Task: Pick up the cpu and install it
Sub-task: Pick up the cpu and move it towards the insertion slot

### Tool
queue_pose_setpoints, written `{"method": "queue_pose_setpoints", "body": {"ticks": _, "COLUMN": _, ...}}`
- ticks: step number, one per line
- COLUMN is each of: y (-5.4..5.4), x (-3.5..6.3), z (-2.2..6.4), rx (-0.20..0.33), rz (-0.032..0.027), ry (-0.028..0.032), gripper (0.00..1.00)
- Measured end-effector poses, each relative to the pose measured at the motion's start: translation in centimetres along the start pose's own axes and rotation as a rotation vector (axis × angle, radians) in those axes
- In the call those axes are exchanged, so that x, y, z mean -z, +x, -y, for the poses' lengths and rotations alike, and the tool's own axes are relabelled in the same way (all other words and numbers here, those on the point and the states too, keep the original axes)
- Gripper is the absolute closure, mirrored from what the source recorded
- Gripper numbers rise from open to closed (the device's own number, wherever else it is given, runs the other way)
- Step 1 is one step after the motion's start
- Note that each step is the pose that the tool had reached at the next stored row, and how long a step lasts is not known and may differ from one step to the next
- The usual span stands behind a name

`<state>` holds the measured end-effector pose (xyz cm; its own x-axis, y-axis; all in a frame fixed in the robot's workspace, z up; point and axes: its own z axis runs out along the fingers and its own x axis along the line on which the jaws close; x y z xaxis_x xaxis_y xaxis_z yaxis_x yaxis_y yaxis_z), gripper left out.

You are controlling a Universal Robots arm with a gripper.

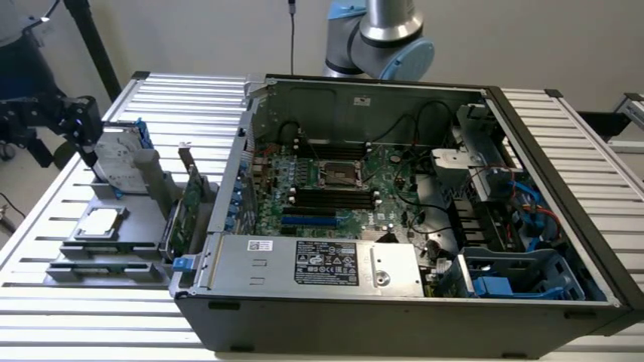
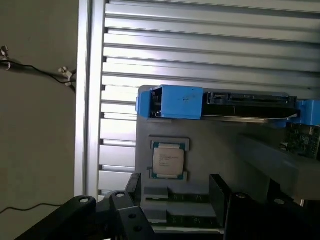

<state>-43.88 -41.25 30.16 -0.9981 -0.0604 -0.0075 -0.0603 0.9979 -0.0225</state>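
On the exterior view's left, beside the open case (image 1: 403, 320), the cpu (image 1: 101, 222) lies flat with its silver top up. It rests in a shallow square seat of a grey holder (image 1: 131, 253), which stands on the slatted worktop (image 1: 60, 309).

The tool (image 1: 74, 121) hangs in the air near the upper edge of the drive (image 1: 121, 162), higher than the cpu and not touching it. In the wrist view its two black fingertips (image 2: 134, 184) stand apart, gripping nothing, with the holder showing in the gap between them. The cpu sits between the fingertips and the drive.

The drive stands on edge in the holder, with blue rails (image 2: 170, 102) at its ends. A card (image 1: 186, 207) stands upright in another slot of the holder, just beside the case wall.

Inside the case the board (image 1: 332, 200) lies flat. The socket (image 1: 337, 175) shows near its middle as a dark square in a metal frame, well apart from the cpu. A grey box (image 1: 322, 264) with a black label runs along the near edge of the case. The arm (image 1: 387, 34) rises behind the case.
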Motion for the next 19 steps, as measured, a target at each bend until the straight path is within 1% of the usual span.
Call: {"method": "queue_pose_setpoints", "body": {"ticks": 19, "y": 0.2, "x": -3.46, "z": -0.09, "rx": 0.007, "rz": 0.0003, "ry": -0.0002, "gripper": 0.35}}
